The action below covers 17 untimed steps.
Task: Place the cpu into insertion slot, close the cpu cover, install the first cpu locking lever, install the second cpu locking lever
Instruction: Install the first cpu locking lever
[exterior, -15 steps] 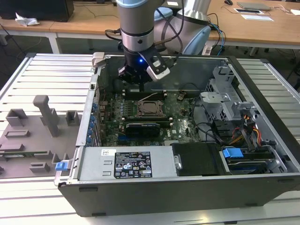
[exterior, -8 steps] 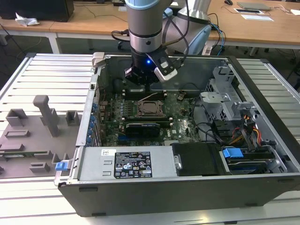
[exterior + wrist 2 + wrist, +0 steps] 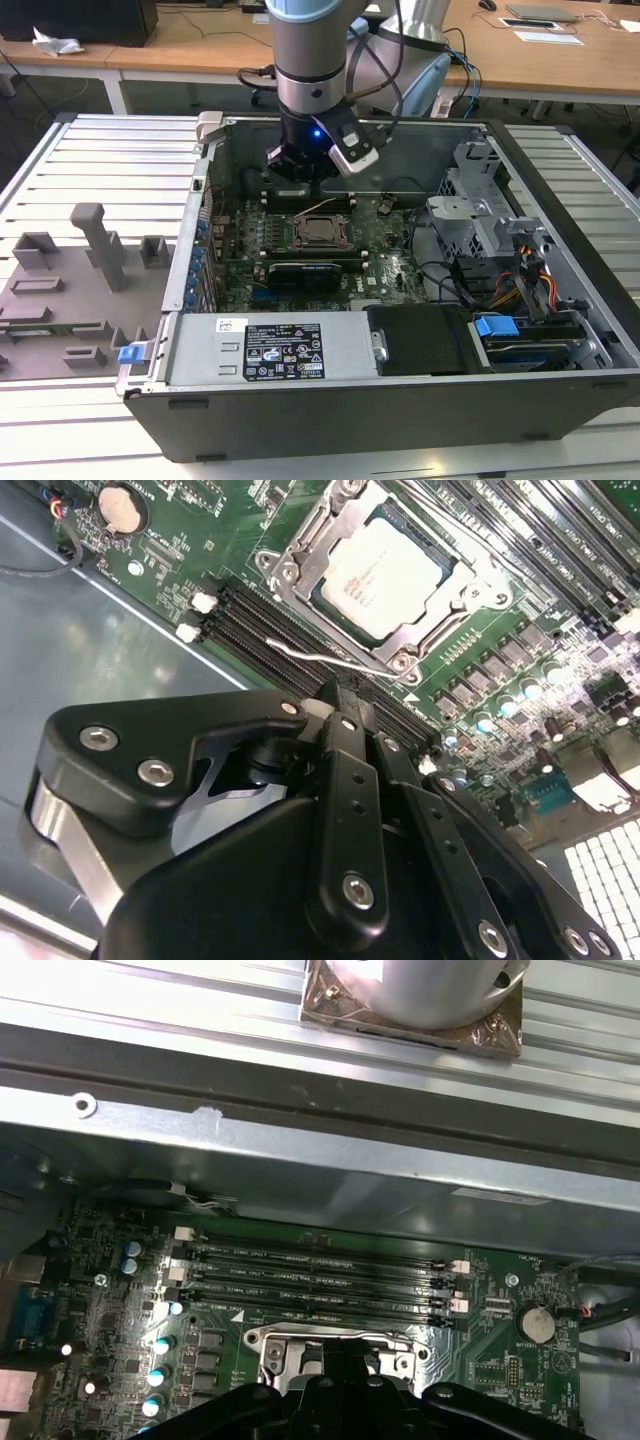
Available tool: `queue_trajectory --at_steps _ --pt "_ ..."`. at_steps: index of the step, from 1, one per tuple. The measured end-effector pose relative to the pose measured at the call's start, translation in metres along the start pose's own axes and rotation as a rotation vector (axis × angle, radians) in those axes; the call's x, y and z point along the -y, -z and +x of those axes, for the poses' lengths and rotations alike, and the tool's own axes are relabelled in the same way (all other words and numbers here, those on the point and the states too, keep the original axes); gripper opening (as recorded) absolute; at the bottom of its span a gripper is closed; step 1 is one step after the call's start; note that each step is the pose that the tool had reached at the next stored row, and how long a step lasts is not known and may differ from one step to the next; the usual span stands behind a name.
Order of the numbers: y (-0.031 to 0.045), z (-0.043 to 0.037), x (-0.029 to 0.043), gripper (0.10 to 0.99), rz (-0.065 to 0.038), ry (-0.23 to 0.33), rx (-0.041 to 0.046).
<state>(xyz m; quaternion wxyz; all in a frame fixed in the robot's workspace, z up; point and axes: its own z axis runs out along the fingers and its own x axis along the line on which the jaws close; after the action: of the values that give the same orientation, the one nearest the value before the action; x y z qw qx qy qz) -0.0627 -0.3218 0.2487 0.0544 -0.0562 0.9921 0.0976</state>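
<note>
Gripper above the seated cpu, levers not yet latched
From the exterior view's left: your fixture tray [image 3: 70, 290] sits at 9 o'clock; the gripper [image 3: 297, 178], fingers pressed together on nothing, hangs with the cpu [image 3: 385, 572] in the insertion slot [image 3: 322, 232] at its 6 o'clock, the cpu cover [image 3: 447, 598] down over it. The locking lever [image 3: 320, 658] looks unlatched, so a glancing push could slip onto the memory slots [image 3: 250, 620]

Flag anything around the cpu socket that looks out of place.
One thin wire locking lever stands free, angled out over the memory slots instead of hooked down beside the cpu cover. The cpu itself sits square.
</note>
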Motion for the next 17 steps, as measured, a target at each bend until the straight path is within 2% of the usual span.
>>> queue_trajectory --at_steps 6,8,13,16,17 --pt "-0.0061 0.0008 0.0012 0.106 0.011 0.000 0.0003" --pt "-0.0100 0.0006 0.0016 0.106 0.020 0.000 -0.0006" --pt "-0.0142 -0.0075 0.0026 0.106 0.026 -0.004 -0.0010" --pt "-0.0166 -0.0106 -0.0015 0.106 0.033 -0.004 -0.0016" --pt "-0.0188 -0.0119 -0.0072 0.106 0.039 -0.004 -0.0021"
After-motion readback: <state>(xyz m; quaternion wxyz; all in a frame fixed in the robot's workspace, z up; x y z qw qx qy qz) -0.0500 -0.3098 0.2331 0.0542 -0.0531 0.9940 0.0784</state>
